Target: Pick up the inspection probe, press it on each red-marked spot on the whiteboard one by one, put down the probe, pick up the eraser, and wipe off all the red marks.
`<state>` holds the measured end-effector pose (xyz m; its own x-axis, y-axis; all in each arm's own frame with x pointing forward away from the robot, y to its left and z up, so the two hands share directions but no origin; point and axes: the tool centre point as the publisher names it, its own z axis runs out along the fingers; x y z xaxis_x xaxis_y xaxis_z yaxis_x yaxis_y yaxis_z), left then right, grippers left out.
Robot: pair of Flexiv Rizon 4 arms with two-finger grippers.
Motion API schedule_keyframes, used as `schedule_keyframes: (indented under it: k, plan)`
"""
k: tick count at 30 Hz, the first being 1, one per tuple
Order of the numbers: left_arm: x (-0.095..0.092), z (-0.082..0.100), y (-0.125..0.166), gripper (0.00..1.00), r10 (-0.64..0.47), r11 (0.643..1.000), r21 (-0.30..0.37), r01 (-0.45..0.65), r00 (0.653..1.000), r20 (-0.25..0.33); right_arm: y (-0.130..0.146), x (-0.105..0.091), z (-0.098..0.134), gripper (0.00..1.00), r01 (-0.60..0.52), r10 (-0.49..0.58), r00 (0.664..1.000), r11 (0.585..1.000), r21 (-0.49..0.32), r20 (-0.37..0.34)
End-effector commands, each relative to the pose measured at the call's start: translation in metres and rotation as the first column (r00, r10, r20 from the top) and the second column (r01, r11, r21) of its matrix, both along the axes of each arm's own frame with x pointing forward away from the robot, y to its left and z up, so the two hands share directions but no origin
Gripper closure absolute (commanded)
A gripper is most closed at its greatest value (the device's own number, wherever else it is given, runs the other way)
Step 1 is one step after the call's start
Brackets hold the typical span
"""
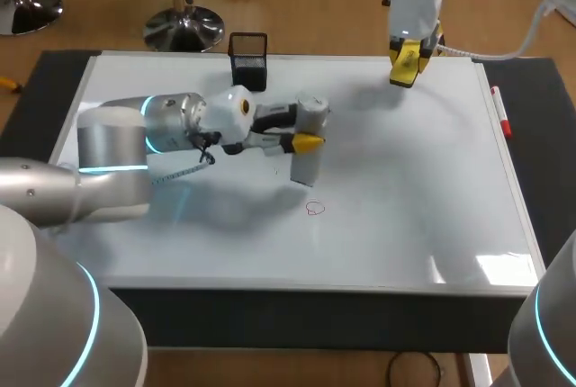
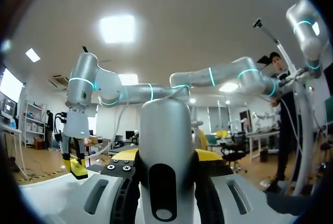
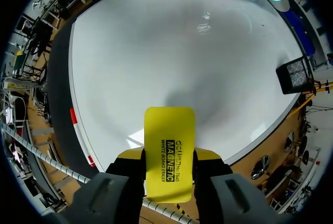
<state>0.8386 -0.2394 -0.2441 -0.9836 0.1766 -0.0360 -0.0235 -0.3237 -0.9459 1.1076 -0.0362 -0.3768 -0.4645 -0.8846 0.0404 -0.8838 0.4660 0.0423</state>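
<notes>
Nearest you, a single red mark [image 1: 314,208] sits on the whiteboard [image 1: 405,216]. Just beyond it, your left gripper [image 1: 304,141] is clamped on the grey probe [image 1: 306,169]. Farther back stands a black mesh holder [image 1: 249,60]. Over the far edge, right of middle, your right gripper [image 3: 169,169] is clamped on the yellow eraser [image 3: 169,140].

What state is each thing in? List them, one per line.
left gripper: shut on the probe
probe: held upright, beside the red mark, not on it
right gripper: shut on the eraser
eraser: held in the air near the whiteboard's far edge
red mark: unwiped
basket: upright
marker: lying along the whiteboard's right edge
</notes>
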Motion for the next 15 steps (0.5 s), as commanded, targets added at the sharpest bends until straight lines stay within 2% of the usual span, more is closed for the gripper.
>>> schedule_keyframes:
  k: [1,6,15]
  plan:
    - [0.01,0.01,0.019,1.0,0.038,0.999,0.007,-0.038,0.999,0.011,-0.001,0.0,0.001,1.0,-0.002,0.002,1.0,1.0,-0.003,0.0]
    - [0.033,0.018,0.041,1.0,0.098,0.995,0.018,-0.099,0.995,0.028,-0.001,0.0,0.001,1.0,-0.002,0.002,1.0,1.0,-0.003,0.0]
    - [0.07,0.02,0.087,1.0,0.199,0.979,0.029,-0.199,0.98,0.022,-0.001,0.0,0.001,1.0,-0.002,0.002,1.0,1.0,-0.003,0.0]
